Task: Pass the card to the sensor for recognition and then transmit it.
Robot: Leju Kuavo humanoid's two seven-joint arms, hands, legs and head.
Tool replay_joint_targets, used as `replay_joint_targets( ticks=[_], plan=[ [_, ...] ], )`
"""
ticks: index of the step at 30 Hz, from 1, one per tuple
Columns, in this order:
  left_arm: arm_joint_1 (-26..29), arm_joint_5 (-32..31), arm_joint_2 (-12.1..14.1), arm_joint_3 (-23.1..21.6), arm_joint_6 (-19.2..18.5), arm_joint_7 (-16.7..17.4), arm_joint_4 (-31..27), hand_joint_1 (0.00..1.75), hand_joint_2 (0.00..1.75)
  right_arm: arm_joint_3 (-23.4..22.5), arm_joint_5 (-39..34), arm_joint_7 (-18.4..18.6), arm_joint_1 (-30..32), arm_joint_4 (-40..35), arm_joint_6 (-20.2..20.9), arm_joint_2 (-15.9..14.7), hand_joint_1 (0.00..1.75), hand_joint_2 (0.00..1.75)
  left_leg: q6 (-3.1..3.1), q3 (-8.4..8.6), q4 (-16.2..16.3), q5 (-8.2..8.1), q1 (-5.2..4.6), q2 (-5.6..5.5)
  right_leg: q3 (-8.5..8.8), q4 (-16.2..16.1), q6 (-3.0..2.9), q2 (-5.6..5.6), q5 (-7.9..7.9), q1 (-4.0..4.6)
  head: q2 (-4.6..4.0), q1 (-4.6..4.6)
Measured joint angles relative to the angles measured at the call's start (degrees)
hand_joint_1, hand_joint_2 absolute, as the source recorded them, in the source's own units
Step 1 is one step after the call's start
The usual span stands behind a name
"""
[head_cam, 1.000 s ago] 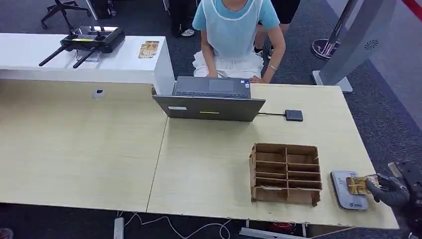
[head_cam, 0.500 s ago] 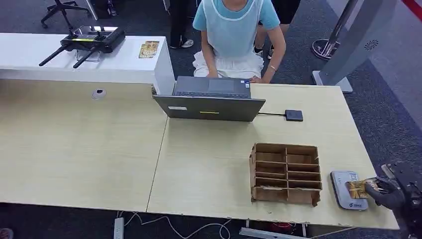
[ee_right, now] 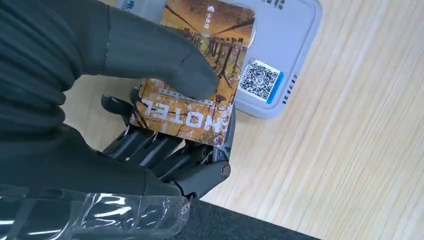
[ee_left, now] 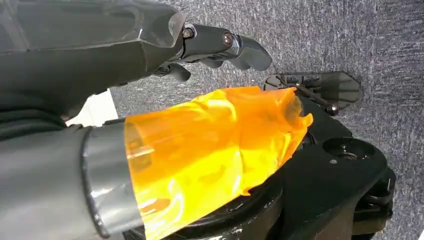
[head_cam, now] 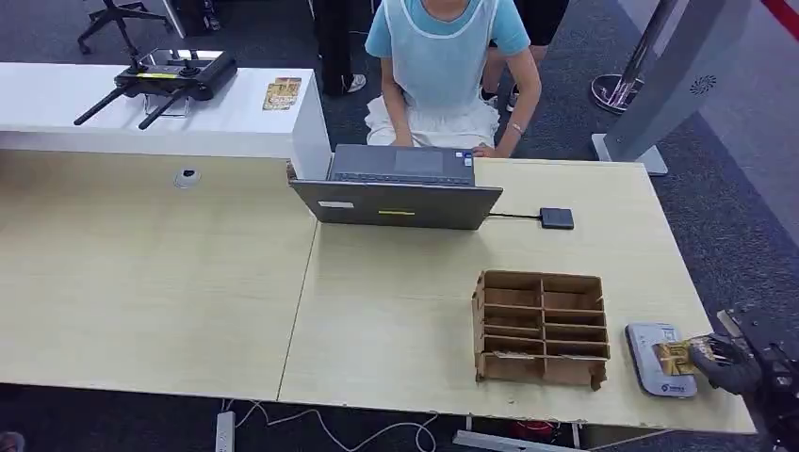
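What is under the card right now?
The grey sensor lies under the card's far end; the right hand's fingers support its near end. The sensor's covered face cannot be seen.

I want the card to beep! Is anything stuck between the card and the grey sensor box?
Nothing visible. The right hand holds the card over the sensor, partly overlapping it, with nothing between them.

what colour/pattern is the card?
Golden-brown card with a dark tree print and white "HOTEL" lettering; clearest in the right wrist view.
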Motion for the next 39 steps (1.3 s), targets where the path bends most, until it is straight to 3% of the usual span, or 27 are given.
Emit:
replay_joint_targets(
  ticks=[15, 27, 33, 39],
  plan=[
    [0.0, 0.5, 0.0, 0.2, 0.0, -0.1, 0.0, 0.00, 0.00, -0.9, -1.5, 0.5, -0.1, -3.5, -0.5, -1.0, 1.75, 1.75, 0.00, -0.01, 0.0, 0.00, -0.01, 0.00, 0.01, 0.0, 0.00, 0.00, 0.00, -0.01, 0.02, 0.02],
    [0.0, 1.1, 0.0, 1.0, -0.1, -0.6, 0.0, 0.00, 0.00, -0.7, -2.1, 0.5, -5.9, -8.7, 0.7, -3.4, 1.75, 1.75, 0.00, 0.02, 0.0, 0.00, -0.02, 0.28, -0.02, 0.1, -0.04, 0.21, 0.04, -0.02, 0.02, 0.04],
    [-0.1, 1.2, -0.1, 1.2, -0.3, -0.9, 0.0, 0.00, 0.00, 5.5, 2.2, 1.2, -16.8, -10.1, -0.2, -4.2, 1.75, 1.75, -0.04, 0.07, 0.0, 0.04, -0.02, 0.41, -0.01, 0.1, -0.07, 0.32, 0.08, -0.02, 0.02, 0.00],
    [-0.7, 0.9, -0.5, 1.4, -0.5, -0.9, 0.0, 0.00, 0.00, 17.4, 14.9, 4.7, -31.2, -10.0, -7.6, -2.1, 1.75, 1.75, -0.10, 0.11, 0.0, 0.12, -0.01, 0.42, -0.05, 0.2, -0.08, 0.35, 0.09, -0.01, 0.00, 0.00]
  ],
)
